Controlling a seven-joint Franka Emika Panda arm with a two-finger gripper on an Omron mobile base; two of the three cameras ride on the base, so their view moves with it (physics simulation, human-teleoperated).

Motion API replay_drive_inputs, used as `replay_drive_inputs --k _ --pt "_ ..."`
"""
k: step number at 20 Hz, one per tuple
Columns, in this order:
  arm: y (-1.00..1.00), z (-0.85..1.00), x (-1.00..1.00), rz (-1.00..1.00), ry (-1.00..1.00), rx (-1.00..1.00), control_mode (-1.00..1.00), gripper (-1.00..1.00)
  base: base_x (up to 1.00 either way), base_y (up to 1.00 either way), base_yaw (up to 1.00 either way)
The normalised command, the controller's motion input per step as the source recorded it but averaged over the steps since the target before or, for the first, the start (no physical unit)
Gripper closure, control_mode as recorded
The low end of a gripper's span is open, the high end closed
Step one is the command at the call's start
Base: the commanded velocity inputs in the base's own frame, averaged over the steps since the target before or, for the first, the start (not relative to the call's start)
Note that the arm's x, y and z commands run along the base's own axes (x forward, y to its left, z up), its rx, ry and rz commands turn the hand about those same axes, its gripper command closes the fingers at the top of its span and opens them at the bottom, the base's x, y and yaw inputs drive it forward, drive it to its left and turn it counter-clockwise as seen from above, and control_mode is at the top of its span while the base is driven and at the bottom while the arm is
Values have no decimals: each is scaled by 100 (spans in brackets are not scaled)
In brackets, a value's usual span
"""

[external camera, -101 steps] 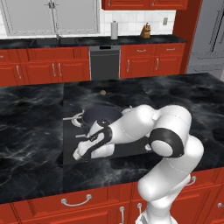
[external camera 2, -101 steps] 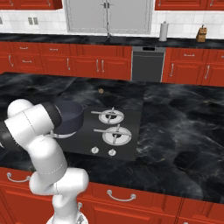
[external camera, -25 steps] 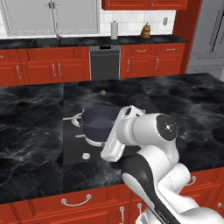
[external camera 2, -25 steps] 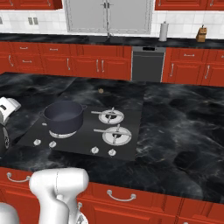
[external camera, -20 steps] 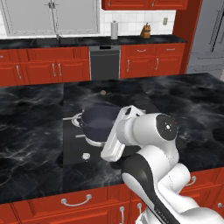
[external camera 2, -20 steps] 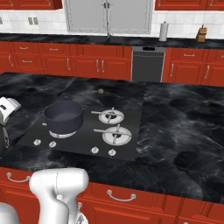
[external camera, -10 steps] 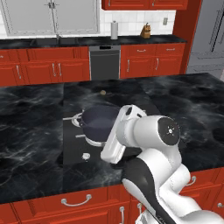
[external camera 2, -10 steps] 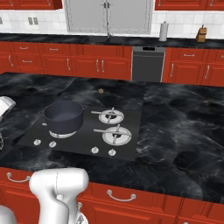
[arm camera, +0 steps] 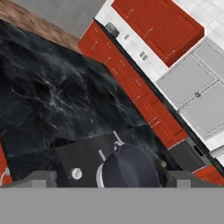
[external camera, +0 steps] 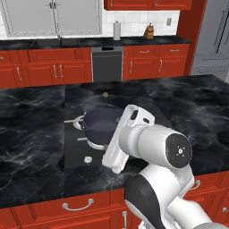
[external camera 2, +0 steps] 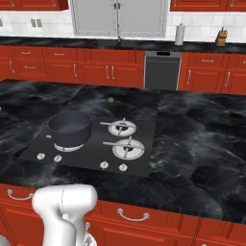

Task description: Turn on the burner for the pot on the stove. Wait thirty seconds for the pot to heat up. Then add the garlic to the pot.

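dark finger tips sit spread wide on the gripper (arm camera: 107, 178), nothing between them, hovering by the stove's (external camera 2: 144, 162) front left corner. the pot (arm camera: 129, 168) is right ahead on its burner (external camera 2: 67, 146), knobs along the front edge below it. the garlic (external camera 2: 111, 100) lies past the stove's back edge on the counter, so that's a long reach.

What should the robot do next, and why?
Probably lower the open hand toward the silver knob near the pot. The pot already sits on its burner and the garlic lies on the counter beyond the stove, so lighting the burner seems to come first.
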Motion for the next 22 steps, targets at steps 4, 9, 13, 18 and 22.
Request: replay_drive_inputs --k 4,9,13,18,22 --pt "0 1 0 -19 -10 2 -100 -100 0 0 0" --pt "0 8 -10 -29 -22 10 -100 -100 0 0 0" --pt "0 12 -33 -25 -29 15 -100 -100 0 0 0" --pt "0 5 -22 -15 -19 16 -100 -100 0 0 0" --pt "-5 0 0 0 0 9 -100 -100 0 0 0"
